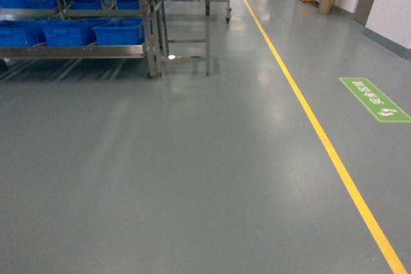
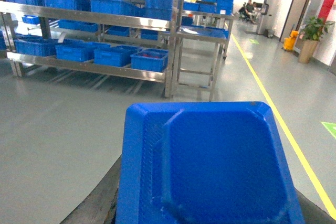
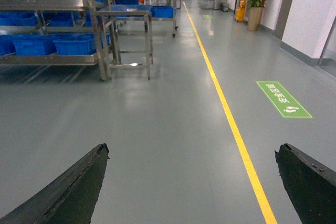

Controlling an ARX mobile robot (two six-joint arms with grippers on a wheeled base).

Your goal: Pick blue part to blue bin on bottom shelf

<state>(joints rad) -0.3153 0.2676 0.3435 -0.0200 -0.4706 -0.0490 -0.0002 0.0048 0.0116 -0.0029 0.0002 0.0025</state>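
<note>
Blue part (image 2: pixel 210 166) fills the left tool; green floor sign (image 1: pixel 374 99) unreadable.

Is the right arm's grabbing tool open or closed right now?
Open. In the right wrist view the right tool has its two dark fingers spread to opposite edges, with only bare grey floor between them.

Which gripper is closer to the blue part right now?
Left. The left gripper has the blue part sitting between its fingers. The right gripper is wide open over bare floor, with no blue part in its view.
</note>
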